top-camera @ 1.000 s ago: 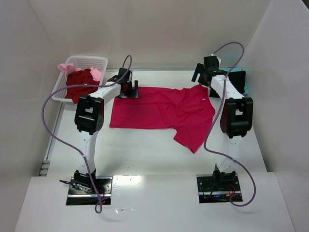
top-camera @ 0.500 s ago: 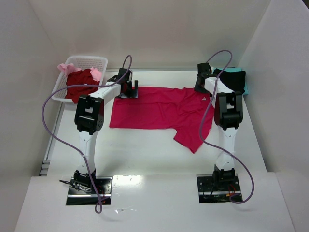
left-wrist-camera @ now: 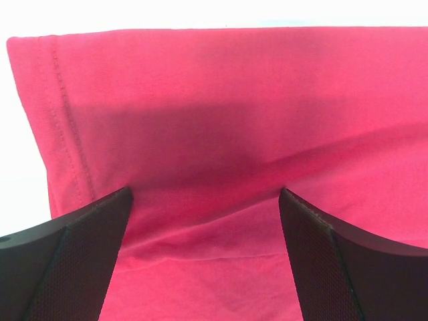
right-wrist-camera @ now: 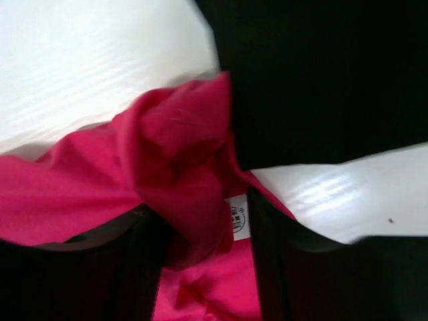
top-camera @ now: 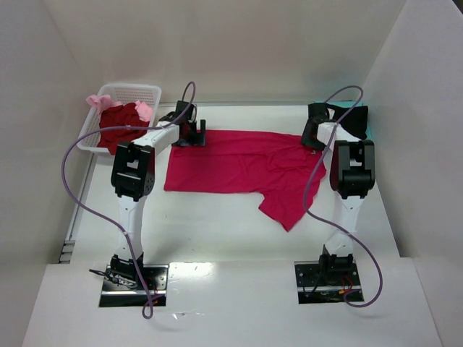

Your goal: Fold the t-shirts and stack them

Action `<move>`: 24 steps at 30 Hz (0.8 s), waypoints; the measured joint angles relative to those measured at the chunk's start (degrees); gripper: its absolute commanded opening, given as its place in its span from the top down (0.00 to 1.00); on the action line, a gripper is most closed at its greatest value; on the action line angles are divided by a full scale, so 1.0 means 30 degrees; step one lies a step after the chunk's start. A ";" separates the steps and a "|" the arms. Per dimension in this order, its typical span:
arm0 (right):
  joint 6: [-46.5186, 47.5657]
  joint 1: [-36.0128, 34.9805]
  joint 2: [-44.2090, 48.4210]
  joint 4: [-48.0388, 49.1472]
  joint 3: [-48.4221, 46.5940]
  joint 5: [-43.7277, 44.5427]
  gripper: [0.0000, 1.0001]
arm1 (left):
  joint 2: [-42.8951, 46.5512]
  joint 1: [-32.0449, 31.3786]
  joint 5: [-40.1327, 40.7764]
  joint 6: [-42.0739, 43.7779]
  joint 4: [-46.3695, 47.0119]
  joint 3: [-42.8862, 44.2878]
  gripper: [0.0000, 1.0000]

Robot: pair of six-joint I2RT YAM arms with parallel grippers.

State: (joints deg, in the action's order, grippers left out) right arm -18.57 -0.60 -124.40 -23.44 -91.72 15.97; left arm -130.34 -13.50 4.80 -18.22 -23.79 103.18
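– Crimson-pink short-sleeved cloth t-shirt (top-camera: 231, 163): which way did it run?

– It lay flat on the white bench (top-camera: 217, 231), with its long axis left to right between the two arms. The hem end pointed left and the neck end right. One sleeve (top-camera: 289, 206) splayed toward the near edge.

– And the end effectors?

– The left end effector (top-camera: 192, 132) was released, jaws wide, over the far hem corner. Its wrist view showed both fingertips to the right of the stitched hem; whether they touched the cloth I couldn't tell. The right end effector (top-camera: 312, 136) was half open around a bunch of cloth at the neck, with the small white neck tag (right-wrist-camera: 239, 215) between its fingers.

– What couldn't you make out?

– From above, the neck opening was hidden under that end effector. The right wrist view was blurred, the tag's print was unreadable, and I couldn't identify a dark mass in its upper right. At far left, the white plastic lattice basket (top-camera: 148, 90) held a dark red tee (top-camera: 119, 130) and a pale pink tee (top-camera: 98, 100), heaped with unclear shapes. A black tee (top-camera: 353, 119) and a sliver of teal tee (top-camera: 370, 131) sat far right, partly behind the right arm.
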 measured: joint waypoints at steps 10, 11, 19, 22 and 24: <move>-0.0189 0.0889 0.0933 0.0007 0.0641 -0.0160 0.12 | 0.0000 0.0102 -0.0131 0.0007 -0.0066 0.0029 0.02; -0.0175 0.0911 0.1093 0.0007 0.0641 -0.0277 0.12 | 0.0000 0.0102 -0.0146 0.0000 -0.0066 0.0029 0.02; -0.0131 0.0940 0.3111 0.0095 0.0160 -0.2273 0.12 | 0.0000 0.0117 -0.0197 0.0007 -0.0160 0.0080 0.02; 0.0058 0.0889 0.3279 0.0255 -0.0568 -0.3293 0.15 | 0.0000 0.0168 -0.0204 0.0007 -0.0277 0.0153 0.02; 0.0262 0.0736 0.3279 0.0525 -0.0809 -0.3905 0.18 | 0.0000 0.0262 -0.0204 0.0007 -0.0481 0.0277 0.02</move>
State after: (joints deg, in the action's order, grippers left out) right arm -17.78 1.61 -114.56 -21.87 -94.15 4.25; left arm -130.34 -12.71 4.19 -18.20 -25.23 104.01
